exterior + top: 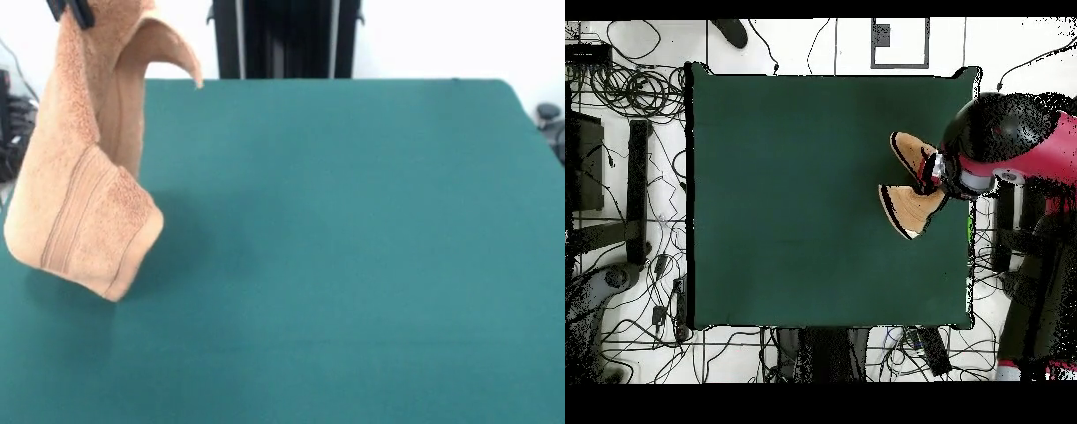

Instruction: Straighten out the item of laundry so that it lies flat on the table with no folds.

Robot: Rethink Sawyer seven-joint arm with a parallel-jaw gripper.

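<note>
Green felt covers the counter (353,247), mostly bare. Near one side edge the pincer (72,11) grips the orange-tan towel (84,203), which hangs folded, seemingly clear of the felt.

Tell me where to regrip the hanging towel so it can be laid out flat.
The towel hangs from the gripper near the table's edge, doubled over with its banded end lowest. Probably best to take the free corner that curls out at the top, coming from the open table side; pulling it away from the held corner should open the fold.
</note>
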